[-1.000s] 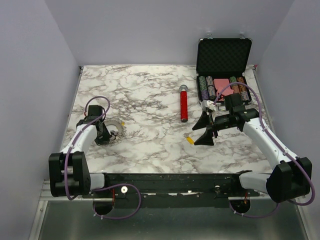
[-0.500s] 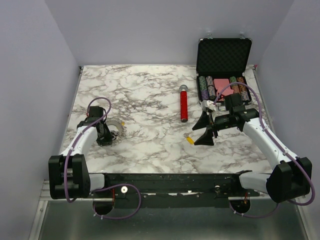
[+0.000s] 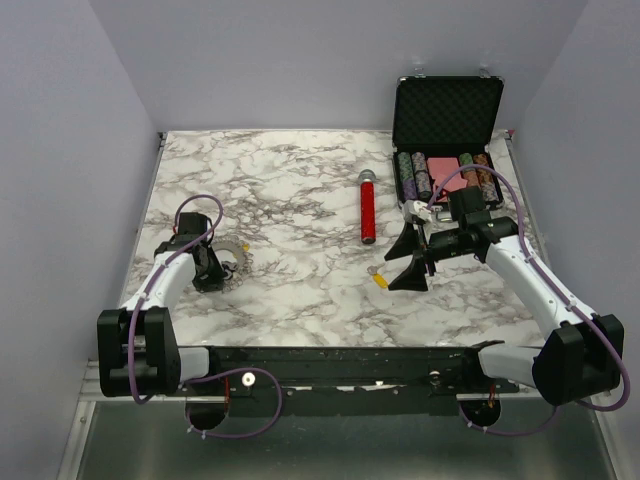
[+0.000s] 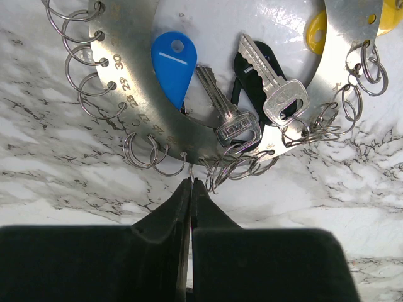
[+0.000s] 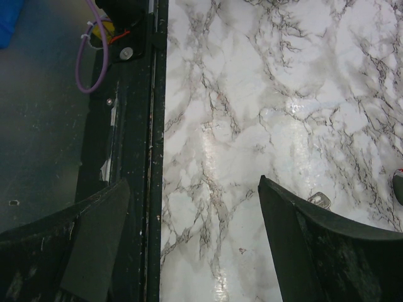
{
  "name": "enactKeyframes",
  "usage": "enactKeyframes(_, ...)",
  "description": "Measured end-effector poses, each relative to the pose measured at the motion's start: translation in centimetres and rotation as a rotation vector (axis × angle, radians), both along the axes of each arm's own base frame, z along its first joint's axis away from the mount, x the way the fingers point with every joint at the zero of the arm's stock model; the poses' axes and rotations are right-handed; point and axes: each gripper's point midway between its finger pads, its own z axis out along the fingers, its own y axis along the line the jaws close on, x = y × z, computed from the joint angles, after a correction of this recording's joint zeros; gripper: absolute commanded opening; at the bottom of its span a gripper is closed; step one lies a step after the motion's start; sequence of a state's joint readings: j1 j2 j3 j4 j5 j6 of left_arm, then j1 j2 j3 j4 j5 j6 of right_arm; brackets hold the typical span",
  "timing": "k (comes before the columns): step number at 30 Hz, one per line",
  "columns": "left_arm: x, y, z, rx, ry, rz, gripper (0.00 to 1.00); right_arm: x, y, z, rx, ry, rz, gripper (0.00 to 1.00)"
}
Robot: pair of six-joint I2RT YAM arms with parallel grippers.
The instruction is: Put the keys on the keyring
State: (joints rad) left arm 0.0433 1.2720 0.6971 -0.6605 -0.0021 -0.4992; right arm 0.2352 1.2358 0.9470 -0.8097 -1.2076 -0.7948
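The keyring is a flat silvery crescent with many small wire loops along its rim, lying at the table's left. Two silver keys, a blue tag and yellow tags lie inside it. My left gripper has its jaws all but together, the tips pinching one small wire loop at the rim. A yellow-headed key lies on the marble just left of my right gripper. That gripper is wide open with nothing in it, and a silver key tip peeks out beside its right finger.
A red cylinder with a silver cap lies mid-table. An open black case with striped poker chips stands at the back right, behind the right arm. The black front rail runs along the table's front edge.
The left arm has shifted slightly at the keyring, and its jaws have not opened. The right arm has not moved.
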Motion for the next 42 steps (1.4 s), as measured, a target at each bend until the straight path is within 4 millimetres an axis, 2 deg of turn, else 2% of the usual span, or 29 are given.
enactKeyframes(2,0.0,0.0,0.0,0.005,-0.002,0.000,0.10,0.0,0.0,0.0,0.000,0.000,0.000,0.91)
enactKeyframes(8,0.5,0.0,1.6,0.016,-0.079,-0.005,0.29,0.0,0.0,0.0,0.000,0.000,0.000,0.91)
enactKeyframes(12,0.8,0.1,2.7,0.021,-0.127,-0.006,0.30,0.0,0.0,0.0,0.000,0.000,0.000,0.91)
enactKeyframes(21,-0.4,-0.7,-0.3,0.018,0.020,-0.041,0.30,0.0,0.0,0.0,0.000,0.000,0.000,0.91)
enactKeyframes(26,-1.1,-1.4,-1.3,0.029,0.077,-0.077,0.27,0.0,0.0,0.0,0.001,0.000,0.000,0.91)
enactKeyframes(36,-1.3,-1.2,-1.6,0.061,0.095,-0.078,0.04,0.0,0.0,0.0,0.002,-0.005,0.003,0.91)
enactKeyframes(42,-1.2,-1.4,-1.2,0.070,0.075,-0.093,0.00,0.0,0.0,0.0,0.002,-0.008,0.004,0.91)
